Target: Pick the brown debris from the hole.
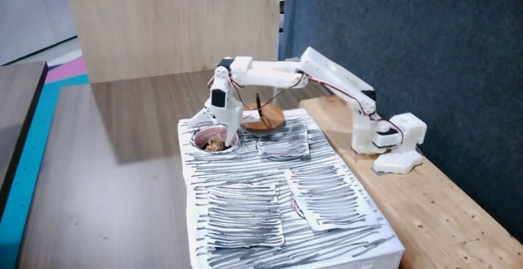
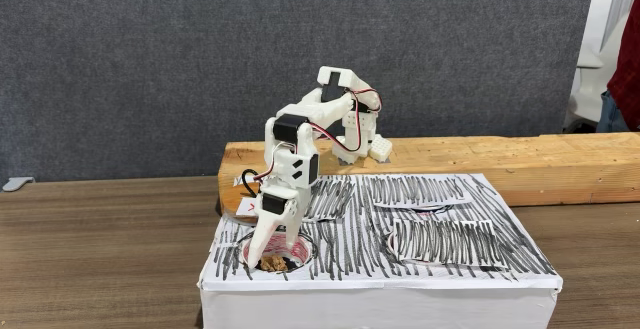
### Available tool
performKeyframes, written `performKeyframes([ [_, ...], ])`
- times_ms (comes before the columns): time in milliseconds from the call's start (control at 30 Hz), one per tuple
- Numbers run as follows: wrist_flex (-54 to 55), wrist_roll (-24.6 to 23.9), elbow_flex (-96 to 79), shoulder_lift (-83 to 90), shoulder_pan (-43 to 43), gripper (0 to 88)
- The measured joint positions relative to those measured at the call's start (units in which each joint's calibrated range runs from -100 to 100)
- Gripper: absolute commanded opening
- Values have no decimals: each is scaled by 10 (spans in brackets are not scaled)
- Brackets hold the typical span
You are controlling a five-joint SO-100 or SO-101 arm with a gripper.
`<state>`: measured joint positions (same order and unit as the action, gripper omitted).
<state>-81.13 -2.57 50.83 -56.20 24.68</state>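
The hole (image 1: 203, 141) (image 2: 300, 256) is a round pale-rimmed opening near one corner of the black-and-white striped box top (image 1: 319, 191) (image 2: 440, 264). The brown debris (image 1: 215, 145) (image 2: 272, 265), a lumpy tan clump, lies inside it. My white gripper (image 1: 218, 132) (image 2: 273, 254) points straight down into the hole. Its tips sit just above the clump, and a wide gap shows between the fingers (image 2: 262, 241), so it looks open. Nothing is held.
A round wooden dish (image 1: 263, 122) (image 2: 240, 207) with a dark stick sits on the box behind the hole. The arm's base (image 1: 384, 134) (image 2: 365, 139) stands on a long wooden beam (image 1: 425, 199) (image 2: 560, 164) beside the box. A person's sleeve (image 2: 625, 79) is at the right edge.
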Motion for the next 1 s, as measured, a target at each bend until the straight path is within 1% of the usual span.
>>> performKeyframes([
  [200, 1, 0, 1, -21, 3, 443],
  [467, 6, -3, 4, -19, 3, 287],
  [533, 7, -3, 8, -18, 4, 268],
  [1000, 0, 0, 7, -21, 3, 254],
])
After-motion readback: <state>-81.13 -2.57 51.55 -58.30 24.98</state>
